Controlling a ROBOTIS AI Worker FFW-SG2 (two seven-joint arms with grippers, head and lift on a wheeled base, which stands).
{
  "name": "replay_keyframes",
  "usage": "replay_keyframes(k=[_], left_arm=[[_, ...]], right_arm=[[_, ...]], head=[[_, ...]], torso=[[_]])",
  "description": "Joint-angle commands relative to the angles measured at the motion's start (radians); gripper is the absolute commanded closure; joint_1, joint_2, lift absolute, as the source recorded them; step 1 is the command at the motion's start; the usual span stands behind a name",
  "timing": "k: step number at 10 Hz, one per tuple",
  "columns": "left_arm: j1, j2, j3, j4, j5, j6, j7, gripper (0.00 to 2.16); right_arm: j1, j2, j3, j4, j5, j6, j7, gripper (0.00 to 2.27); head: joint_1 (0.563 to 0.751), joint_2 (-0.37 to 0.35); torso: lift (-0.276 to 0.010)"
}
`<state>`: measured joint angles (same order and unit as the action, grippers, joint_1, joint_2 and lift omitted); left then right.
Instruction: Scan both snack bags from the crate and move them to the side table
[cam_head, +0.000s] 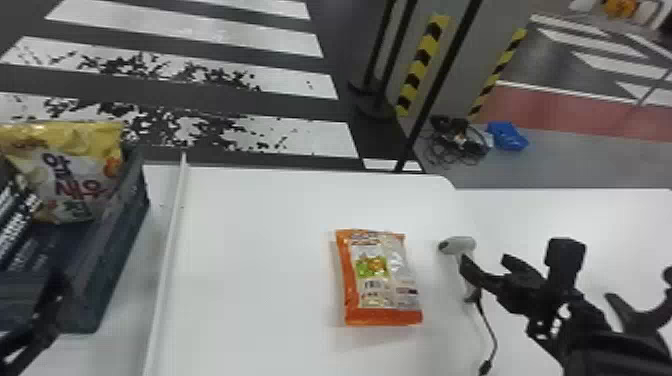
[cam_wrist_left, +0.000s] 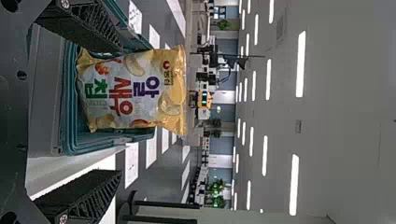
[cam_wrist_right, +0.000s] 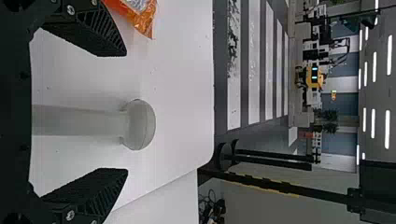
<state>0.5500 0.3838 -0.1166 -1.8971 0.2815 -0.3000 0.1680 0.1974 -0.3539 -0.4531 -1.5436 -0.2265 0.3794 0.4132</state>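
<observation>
A white counter (cam_head: 260, 260) stretches across the robot's workspace, with a second white surface (cam_head: 625, 215), probably the side table, adjoining it at right. A dark blue-green crate (cam_head: 117, 235) sits on the robot's left, a yellow snack bag (cam_head: 80, 170) propped upright inside. The left pincer (cam_wrist_left: 120, 110) is released, its fingers spread before the crate and gripping nothing. The right pincer (cam_wrist_right: 126, 112) is likewise released, its fingers parted to either side of a grey handheld scanner (cam_wrist_right: 139, 124) and clear of it. An orange snack bag (cam_head: 380, 275) lies flat on the counter between crate and scanner, a printed barcode (cam_head: 372, 285) facing up

The step in hand appears to be picking up the scanner for the orange bag. The next move calls for the right pincer to close squarely on the handle, lift it without snagging its cable (cam_head: 490, 330), and aim the head at the code; the yellow bag's turn would presumably follow

By count, largest to smallest: one counter, one adjoining surface, one crate, two pincers, two snack bags (one yellow in the crate, one orange on the counter) and one scanner
</observation>
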Motion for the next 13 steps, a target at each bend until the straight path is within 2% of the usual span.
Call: replay_keyframes(k=[1, 5, 8, 10, 11, 12, 13], left_arm=[[-0.004, -0.003, 0.0, 0.01, 0.001, -0.004, -0.001, 0.07], [-0.007, -0.008, 0.0, 0.026, 0.002, -0.026, -0.002, 0.07], [-0.01, -0.008, 0.0, 0.032, 0.004, -0.032, -0.002, 0.07], [-0.01, -0.008, 0.0, 0.033, 0.004, -0.035, -0.004, 0.07], [-0.012, -0.008, 0.0, 0.033, 0.004, -0.035, -0.004, 0.06], [-0.012, -0.01, 0.0, 0.033, 0.004, -0.035, -0.004, 0.07], [-0.012, -0.01, 0.0, 0.033, 0.004, -0.035, -0.004, 0.07]], right_arm=[[-0.047, -0.019, 0.001, 0.06, 0.0, 0.043, 0.021, 0.11], [-0.136, -0.063, 0.073, 0.174, 0.041, 0.16, 0.072, 0.16], [-0.184, -0.071, 0.094, 0.227, 0.09, 0.181, 0.068, 0.84], [-0.188, -0.074, 0.094, 0.237, 0.09, 0.181, 0.055, 1.97], [-0.185, -0.074, 0.096, 0.235, 0.088, 0.178, 0.055, 2.01], [-0.184, -0.074, 0.094, 0.234, 0.088, 0.172, 0.05, 2.21], [-0.182, -0.074, 0.094, 0.226, 0.088, 0.172, 0.036, 2.22]], head=[[0.695, -0.315], [0.695, -0.312], [0.695, -0.307], [0.695, -0.313], [0.695, -0.318], [0.695, -0.319], [0.695, -0.319]], torso=[[-0.099], [-0.099], [-0.099], [-0.099], [-0.099], [-0.099], [-0.099]])
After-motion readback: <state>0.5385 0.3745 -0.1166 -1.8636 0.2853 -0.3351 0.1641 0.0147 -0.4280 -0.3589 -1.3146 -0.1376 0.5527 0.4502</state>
